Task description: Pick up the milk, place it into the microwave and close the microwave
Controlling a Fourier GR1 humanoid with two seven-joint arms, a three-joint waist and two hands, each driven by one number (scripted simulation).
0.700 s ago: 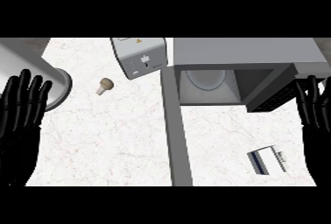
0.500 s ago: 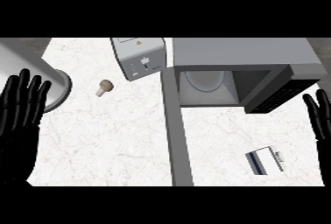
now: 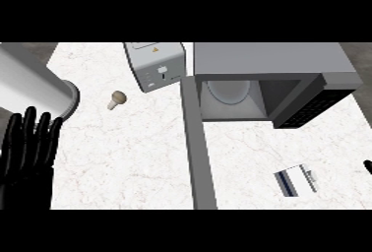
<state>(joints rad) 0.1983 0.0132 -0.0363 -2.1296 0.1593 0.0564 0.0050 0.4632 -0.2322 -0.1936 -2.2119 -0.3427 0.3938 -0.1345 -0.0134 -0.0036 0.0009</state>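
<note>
Here the milk [image 3: 295, 179], a small carton with a dark blue stripe, lies flat on its side on the pale marble counter [image 3: 131, 162], toward the lower right of the head view, below the microwave [image 3: 269, 74] and to the right of the microwave's open door [image 3: 200, 157], which runs as a long grey strip down the middle of the counter. Microwave cavity open, a round white turntable plate [image 3: 229, 91] visible inside. Right hand [image 3: 368, 166]: only a dark sliver shows at the right edge, level with the milk and near it but not touching, a strip of bare counter between them; cannot tell whether its fingers are spread or curled. Left hand [image 3: 30, 147]: at the lower left edge, fingers straight and pointing up the view, slightly spread, holding nothing, moving back, down the view. It sits well apart from the milk, with the open door between the two. Other items: a grey toaster [image 3: 154, 66] stands at the top centre, just left of the microwave; a small brownish mushroom [image 3: 117, 99] lies on the counter below and left of the toaster; a large pale cylinder [image 3: 33, 88] slants in from the upper left, just above the left hand's fingertips.
</note>
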